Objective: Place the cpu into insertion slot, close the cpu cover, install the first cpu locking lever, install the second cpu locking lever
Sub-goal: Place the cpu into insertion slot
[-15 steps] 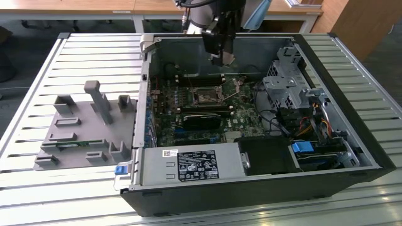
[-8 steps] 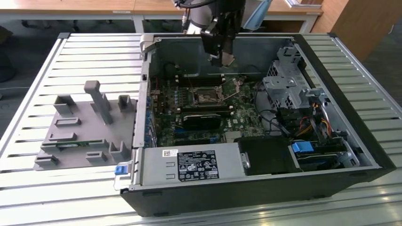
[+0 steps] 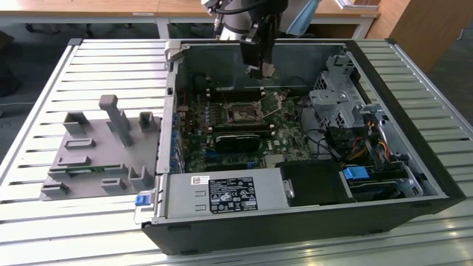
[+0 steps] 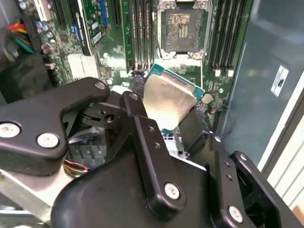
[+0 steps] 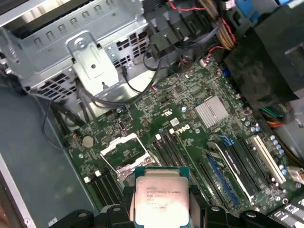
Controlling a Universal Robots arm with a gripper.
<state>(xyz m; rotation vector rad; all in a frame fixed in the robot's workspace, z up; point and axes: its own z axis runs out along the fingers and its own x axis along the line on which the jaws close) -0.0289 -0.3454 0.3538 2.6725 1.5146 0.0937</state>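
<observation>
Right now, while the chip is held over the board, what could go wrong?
1. The gripper holds the cpu by its edges above the motherboard, not yet at the insertion slot; a slip would probably drop it on the board.
2. The cpu seems turned against the slot's square; set down so, it could harm the contacts.
3. The raised locking levers are close to the slot; the gripper might snag them on its way down.

white slatted table (image 3: 44,72) | wooden desks (image 3: 96,8) behind | wooden cabinet (image 3: 425,25) at exterior view's right | grey floor (image 3: 452,66)
</observation>
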